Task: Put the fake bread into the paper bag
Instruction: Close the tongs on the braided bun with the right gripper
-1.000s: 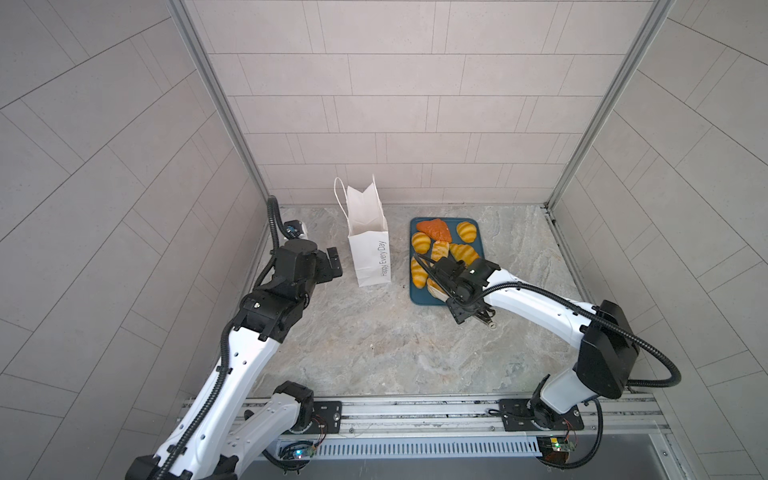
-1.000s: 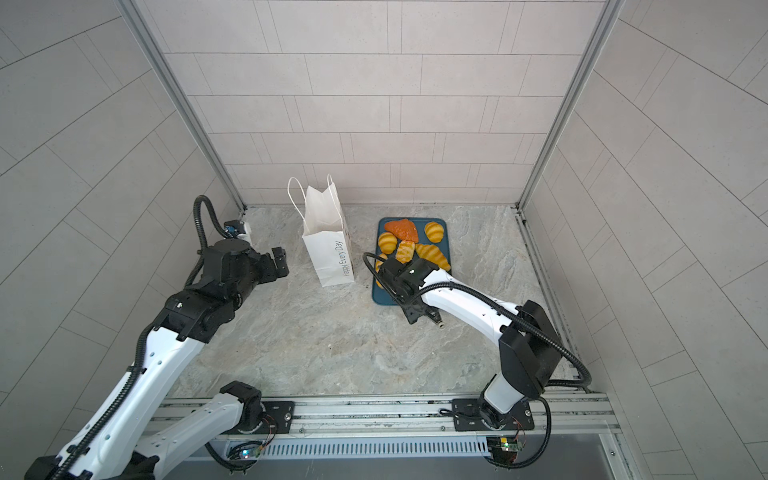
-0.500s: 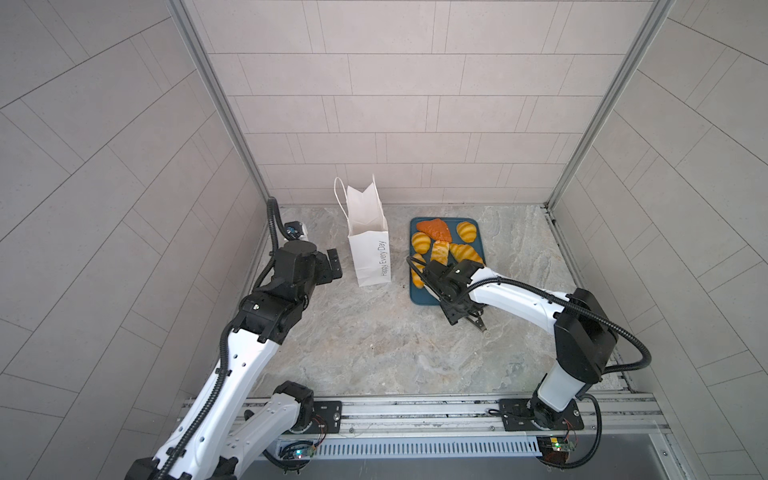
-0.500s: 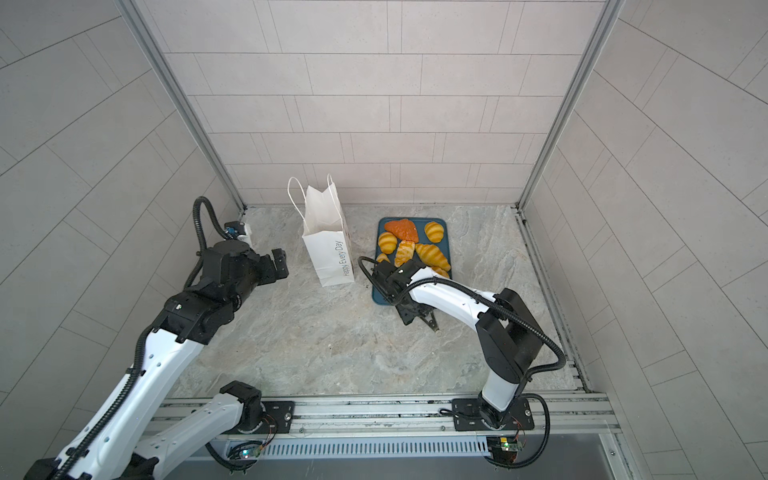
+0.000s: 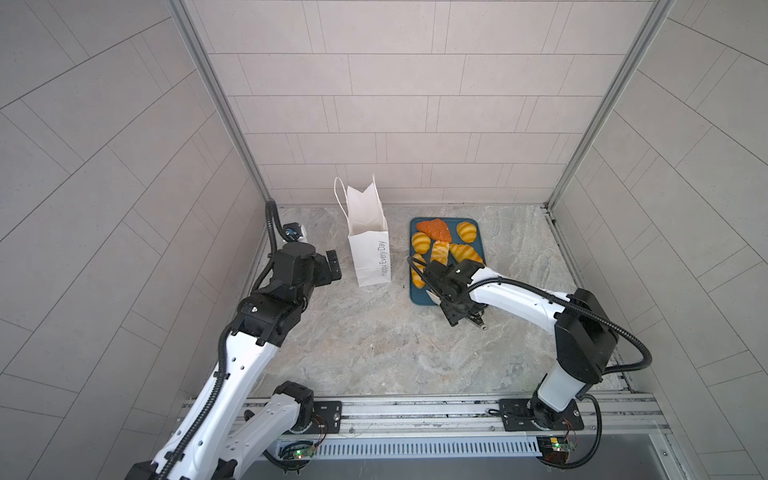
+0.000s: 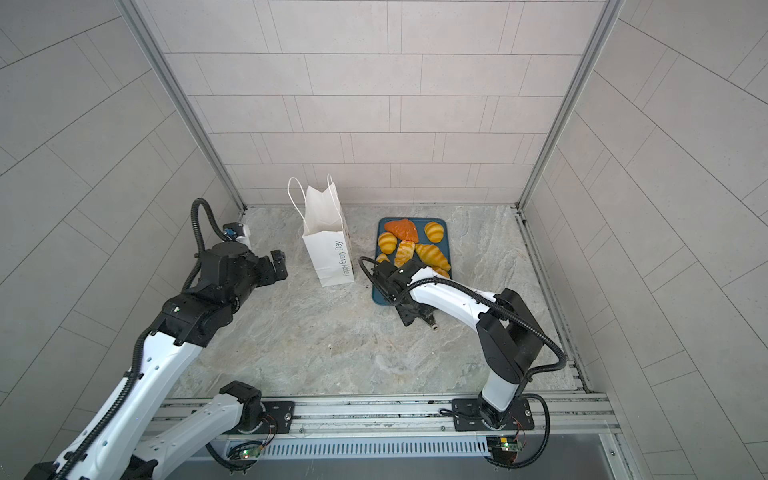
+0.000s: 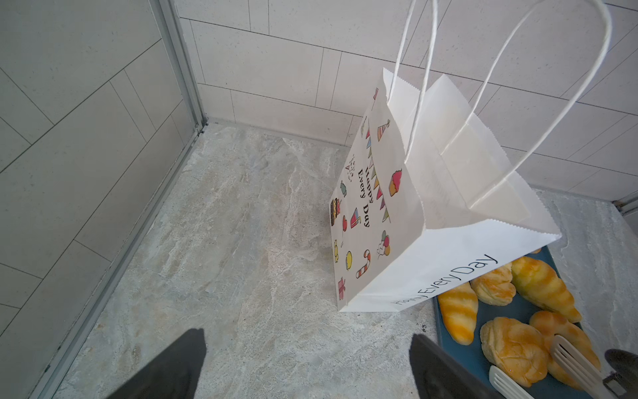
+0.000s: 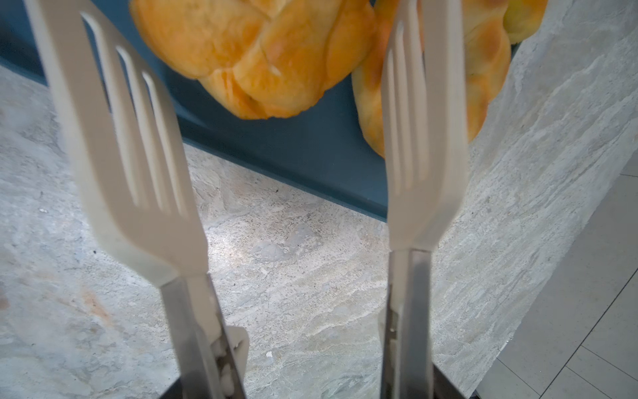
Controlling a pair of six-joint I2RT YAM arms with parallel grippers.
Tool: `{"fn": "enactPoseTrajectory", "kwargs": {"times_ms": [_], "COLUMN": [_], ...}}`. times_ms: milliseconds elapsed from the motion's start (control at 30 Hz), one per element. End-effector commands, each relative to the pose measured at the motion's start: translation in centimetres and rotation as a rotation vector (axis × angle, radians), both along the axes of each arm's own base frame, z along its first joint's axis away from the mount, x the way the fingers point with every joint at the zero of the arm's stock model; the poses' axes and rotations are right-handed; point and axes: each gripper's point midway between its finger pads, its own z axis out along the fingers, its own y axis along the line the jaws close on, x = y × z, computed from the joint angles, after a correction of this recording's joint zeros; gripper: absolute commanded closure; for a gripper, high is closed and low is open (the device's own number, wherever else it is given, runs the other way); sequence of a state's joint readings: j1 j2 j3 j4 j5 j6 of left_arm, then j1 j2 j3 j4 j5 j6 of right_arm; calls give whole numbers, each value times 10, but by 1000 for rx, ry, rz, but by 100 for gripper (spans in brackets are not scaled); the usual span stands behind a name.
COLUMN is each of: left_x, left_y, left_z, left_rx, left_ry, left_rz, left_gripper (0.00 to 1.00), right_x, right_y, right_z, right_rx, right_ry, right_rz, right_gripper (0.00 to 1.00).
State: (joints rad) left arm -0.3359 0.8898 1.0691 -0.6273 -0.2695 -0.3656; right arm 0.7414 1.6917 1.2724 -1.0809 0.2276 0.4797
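a flat dark teal tray [image 5: 419, 297] lies on the marbled grey stone worktop [image 5: 374, 345] toward the back right, and in both top views the tray [image 6: 380, 296] has its long sides running front to back. white slotted tongs [image 8: 133, 172] with metal handles are angled over the tray's near edge, their two blades spread well apart, though whether either tip touches the tray is hard to tell. pale tiled walls [image 5: 415, 104] close three sides, with aluminium posts [image 5: 218, 104] in the back corners and a metal rail [image 5: 415, 409] along the front.
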Motion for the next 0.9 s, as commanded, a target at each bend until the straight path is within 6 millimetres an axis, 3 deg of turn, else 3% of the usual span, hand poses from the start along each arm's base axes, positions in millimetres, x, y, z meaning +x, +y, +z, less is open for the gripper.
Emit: {"fn": "enactPoseTrajectory", "kwargs": {"times_ms": [0, 867], "left_x": [-6, -17], "left_y": [6, 13], "left_z": [-5, -7], "left_rx": [16, 21], "left_ry": [9, 0], "left_rz": [15, 34], "left_gripper": [0, 0], "right_x": [9, 12], "right_y": [5, 7], "right_z": [10, -3], "right_rx": [7, -58], "right_ry": [-21, 61], "right_rz": [5, 59], "right_gripper": [30, 36]}}
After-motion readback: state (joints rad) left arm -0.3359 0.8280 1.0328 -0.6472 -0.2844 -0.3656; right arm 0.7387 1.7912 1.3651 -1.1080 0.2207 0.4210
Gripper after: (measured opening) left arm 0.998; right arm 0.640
